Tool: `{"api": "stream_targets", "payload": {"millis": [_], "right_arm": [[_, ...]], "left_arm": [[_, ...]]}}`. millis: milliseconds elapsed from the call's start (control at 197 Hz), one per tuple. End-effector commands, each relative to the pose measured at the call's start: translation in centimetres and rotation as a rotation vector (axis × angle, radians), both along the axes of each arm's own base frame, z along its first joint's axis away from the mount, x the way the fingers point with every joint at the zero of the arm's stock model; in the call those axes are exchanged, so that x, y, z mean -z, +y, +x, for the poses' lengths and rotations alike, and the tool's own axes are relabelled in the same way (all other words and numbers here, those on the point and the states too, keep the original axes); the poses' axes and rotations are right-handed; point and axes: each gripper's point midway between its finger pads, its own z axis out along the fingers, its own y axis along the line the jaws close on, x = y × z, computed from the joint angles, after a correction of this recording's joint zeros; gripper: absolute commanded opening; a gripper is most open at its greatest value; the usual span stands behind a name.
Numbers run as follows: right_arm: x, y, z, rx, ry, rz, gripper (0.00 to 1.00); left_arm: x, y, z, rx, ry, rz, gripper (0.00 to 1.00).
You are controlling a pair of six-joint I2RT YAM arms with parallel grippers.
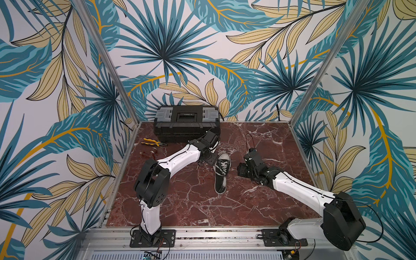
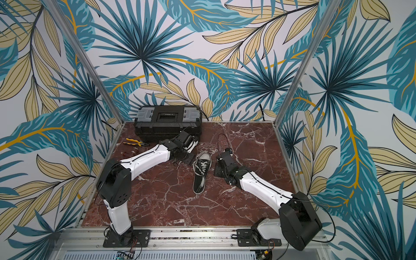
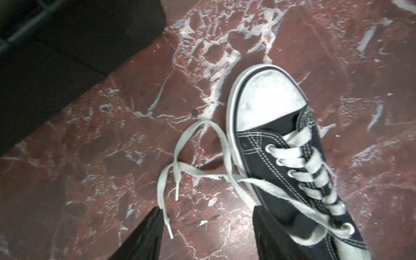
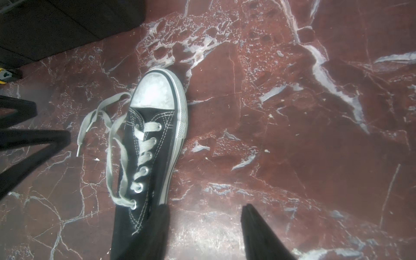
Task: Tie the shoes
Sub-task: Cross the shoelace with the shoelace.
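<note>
A black canvas shoe [image 1: 221,173] [image 2: 201,173] with a white toe cap lies mid-table, toe toward the back wall. Its white laces [image 3: 180,144] [image 4: 108,144] are untied, and both loose ends trail over the marble on the side facing my left arm. My left gripper [image 3: 207,209] [image 1: 206,161] hovers low over those ends, open. One lace tip lies beside a finger [image 3: 146,236], and only bare marble shows between the two. My right gripper [image 4: 204,207] [image 1: 240,170] stands open on the shoe's other side, one finger [image 4: 162,225] in front of the shoe's side wall [image 4: 157,144].
A black toolbox [image 1: 186,122] [image 2: 167,121] stands at the back, just behind my left wrist. Yellow-handled pliers [image 1: 153,142] and a small brown object [image 1: 148,153] lie at the left rear. Metal frame posts and rails bound the red marble table [image 1: 202,209].
</note>
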Motion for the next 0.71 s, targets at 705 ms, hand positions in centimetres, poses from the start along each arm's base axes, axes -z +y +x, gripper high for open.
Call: {"api": "stream_targets", "payload": {"millis": [705], "right_arm": [[1.5, 0.1, -0.8, -0.042, 0.055, -0.024, 0.56]], "left_arm": [[4.5, -0.5, 0.4, 0.276, 0.223, -0.180, 0.69]]}}
